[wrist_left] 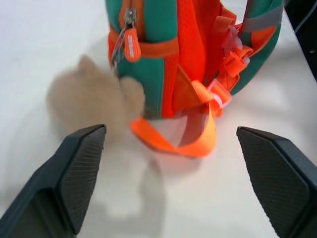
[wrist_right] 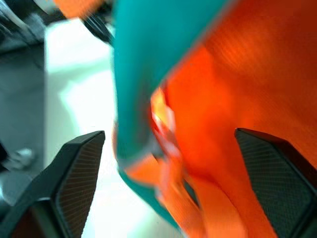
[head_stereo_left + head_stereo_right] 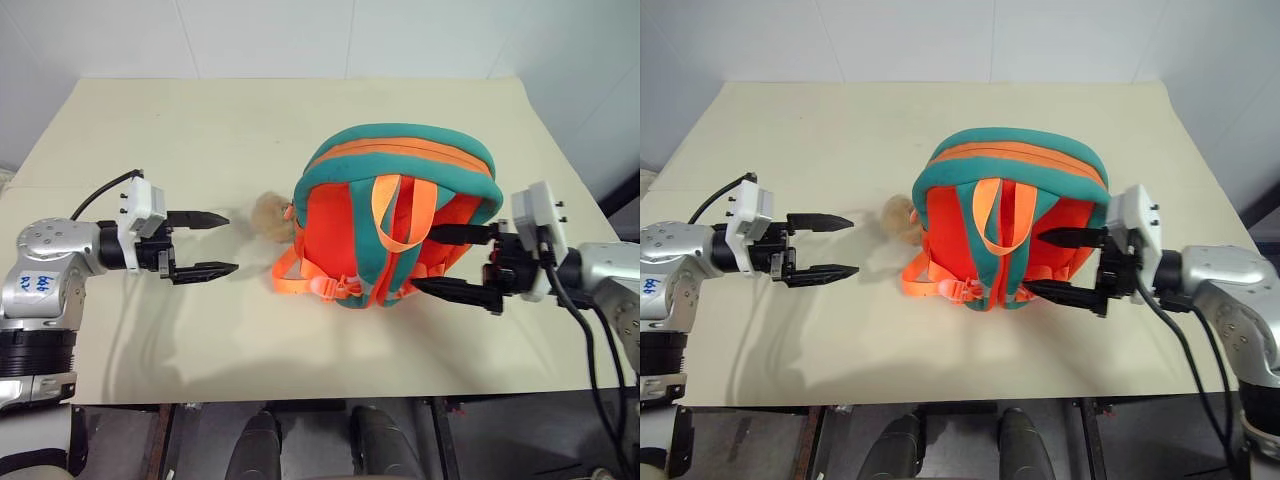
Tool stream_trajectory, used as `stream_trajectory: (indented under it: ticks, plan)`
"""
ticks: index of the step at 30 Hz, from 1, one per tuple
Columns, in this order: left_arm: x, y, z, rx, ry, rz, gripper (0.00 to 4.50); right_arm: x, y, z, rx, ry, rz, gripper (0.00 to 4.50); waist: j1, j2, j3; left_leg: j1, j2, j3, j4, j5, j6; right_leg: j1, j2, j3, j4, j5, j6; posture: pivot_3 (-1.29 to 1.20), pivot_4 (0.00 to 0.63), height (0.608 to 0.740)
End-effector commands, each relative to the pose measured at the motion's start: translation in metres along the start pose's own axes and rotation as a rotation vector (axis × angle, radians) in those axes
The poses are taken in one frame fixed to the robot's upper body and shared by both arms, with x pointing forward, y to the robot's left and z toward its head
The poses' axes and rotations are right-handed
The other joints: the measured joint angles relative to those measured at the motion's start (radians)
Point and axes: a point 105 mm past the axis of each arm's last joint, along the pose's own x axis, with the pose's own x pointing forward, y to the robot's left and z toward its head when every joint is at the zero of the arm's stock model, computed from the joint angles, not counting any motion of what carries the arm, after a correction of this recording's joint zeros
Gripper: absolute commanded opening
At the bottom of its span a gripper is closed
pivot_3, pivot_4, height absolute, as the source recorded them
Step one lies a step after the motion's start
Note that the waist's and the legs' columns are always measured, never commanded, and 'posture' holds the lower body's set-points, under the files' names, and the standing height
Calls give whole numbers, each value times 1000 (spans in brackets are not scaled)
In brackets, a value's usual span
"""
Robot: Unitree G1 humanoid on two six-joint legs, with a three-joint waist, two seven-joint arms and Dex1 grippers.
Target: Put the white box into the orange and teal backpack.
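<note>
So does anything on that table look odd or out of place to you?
Nothing looks damaged or spilled. The orange and teal backpack stands on the table, straps facing the near edge, and a loose orange strap trails out beside its tan plush toy. The left gripper and right gripper sit open at either side, holding nothing.

Bare test room or lab, plain cream desk (image 3: pixel 200 140) set against white panelled walls (image 3: pixel 300 35), dark floor (image 3: pixel 130 440) beneath the desk edge
</note>
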Motion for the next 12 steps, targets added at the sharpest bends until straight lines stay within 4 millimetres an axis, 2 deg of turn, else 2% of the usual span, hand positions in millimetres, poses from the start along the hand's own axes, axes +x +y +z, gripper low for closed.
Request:
stream_trajectory:
  ticks: [1, 6, 12]
  plan:
    - [-15, -4, 9, 48, -33, 58, 4500, -34, -18, -3, -77, 22, -112, 4466, 0, 0, 0, 0, 0, 0, 0, 0, 0, 1, 0, 0, -1, 0, 0, 0, 150, 740]
    - [-26, -8, 1, 41, -16, 96, 4500, -56, -27, -27, -149, 163, -122, 4466, -1, 0, 0, 1, 0, 0, 0, 0, 0, 1, 0, 0, -1, 0, 0, 0, 150, 740]
    - [-28, -5, -2, 36, -12, 112, 4500, -67, -33, -26, -135, 189, -123, 4466, -5, 0, 0, 2, 0, 2, 0, 0, 0, 1, -1, 1, -1, 1, 0, 0, 150, 740]
